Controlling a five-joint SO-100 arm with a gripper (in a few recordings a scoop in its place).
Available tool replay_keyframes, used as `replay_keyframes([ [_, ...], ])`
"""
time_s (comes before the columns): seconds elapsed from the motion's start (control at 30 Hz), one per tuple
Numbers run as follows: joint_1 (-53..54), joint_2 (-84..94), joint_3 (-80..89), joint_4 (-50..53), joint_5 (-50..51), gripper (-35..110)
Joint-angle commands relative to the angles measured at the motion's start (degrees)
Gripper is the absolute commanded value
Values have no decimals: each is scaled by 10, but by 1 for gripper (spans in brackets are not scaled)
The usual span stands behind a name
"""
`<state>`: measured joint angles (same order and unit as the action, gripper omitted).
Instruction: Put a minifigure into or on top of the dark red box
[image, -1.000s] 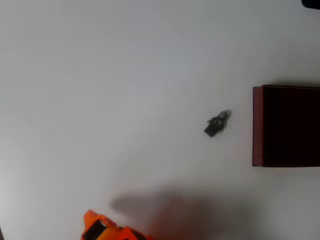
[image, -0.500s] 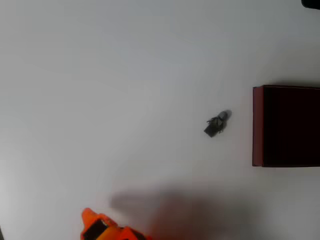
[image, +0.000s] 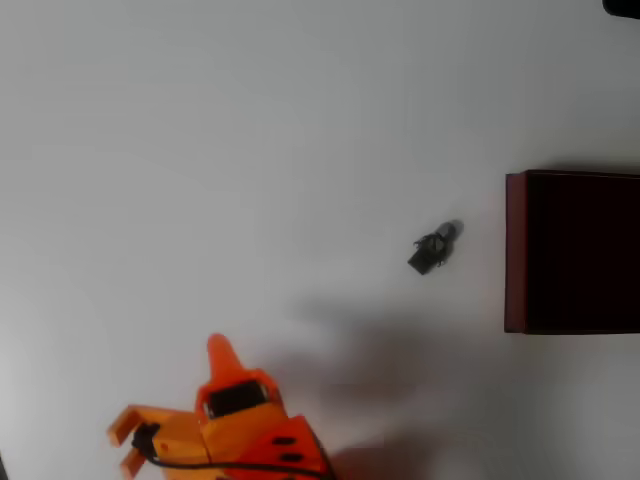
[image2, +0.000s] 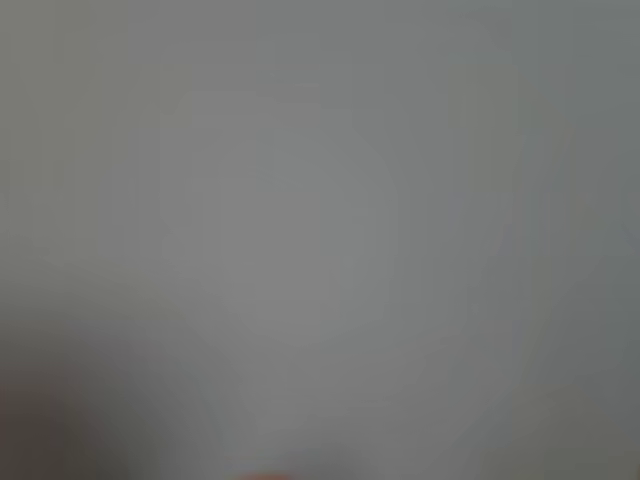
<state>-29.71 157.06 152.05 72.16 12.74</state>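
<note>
- Maroon walls, thin, round a near-black inside: the dark red box (image: 515, 250) sits at the right edge of the overhead view, and that edge cuts it off, so only its left wall and parts of its top and bottom walls can be traced. Nothing can be made out inside – the interior is too dark to read.
- Left of the box, near it but clearly apart, the minifigure (image: 434, 247) lies on the white table (image: 250, 150). Its body is dark grey-black and its pale rounded head end points up and to the right, toward the box. It is too small for finer detail.
- Well apart from the box, down at the lower left of the overhead view, the orange gripper (image: 231, 363) comes in from the bottom edge, which cuts off the arm behind it. One pointed finger (image: 221, 357) aims up the picture; the orange mount of the wrist camera juts out to the left; the jaws stand apart, with nothing between them.
- A soft grey shadow spreads over the table between the gripper and the box, below the minifigure.
- A small dark shape at the top right corner, above the box, is cropped and cannot be identified.
- The wrist view is a blurred grey field; nothing in it can be identified.
</note>
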Motion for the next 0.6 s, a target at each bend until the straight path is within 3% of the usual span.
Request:
replay_keyframes([
  [0.0,75,-240,-192,29,34,17],
  [0.2,186,-494,-434,140,266,14],
  [0.57,388,-532,-576,277,603,18],
])
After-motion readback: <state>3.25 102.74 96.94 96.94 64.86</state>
